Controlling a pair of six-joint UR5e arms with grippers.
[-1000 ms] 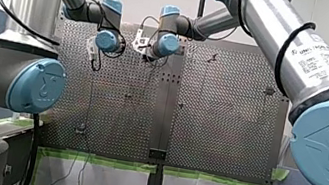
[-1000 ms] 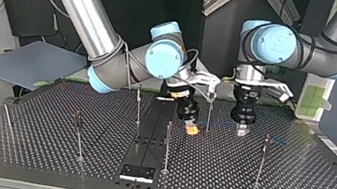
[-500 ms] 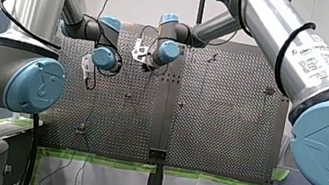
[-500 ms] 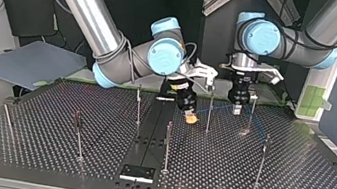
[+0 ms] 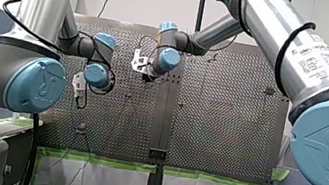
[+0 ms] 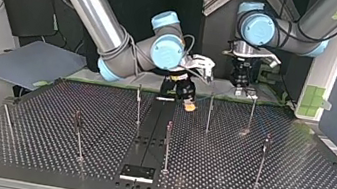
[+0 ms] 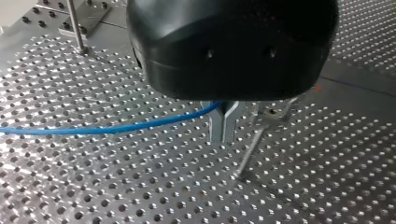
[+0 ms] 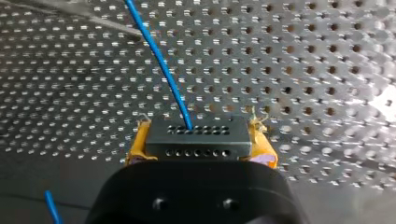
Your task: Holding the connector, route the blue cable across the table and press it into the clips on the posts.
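Both hands have drawn back toward the far edge of the top view and stayed at about the same height over the tabletop (image 6: 47,149). The right hand (image 8: 200,134) pinches the connector (image 8: 198,138) by its two ends between yellow pads (image 8: 137,145). From the connector's face the cable (image 8: 161,60) runs ahead over the holes. The left hand (image 7: 223,135) has its metal fingers pressed together on the cable further along, and from there it leads off sideways just above the tabletop. It looks thin, light and limp, so it will likely sag and go wherever tension pulls it. The rigid connector is the sure hold, with a second grip on the run to steer it. The smooth jacket may slip through the metal fingers, and a hard tug could strain the joint at the connector. In the top view the cable barely shows among the posts (image 6: 210,112), and the clips are too small to make out. The stretch between the hands and the cable's other end are unseen. In the front view the wrists hide both hands.
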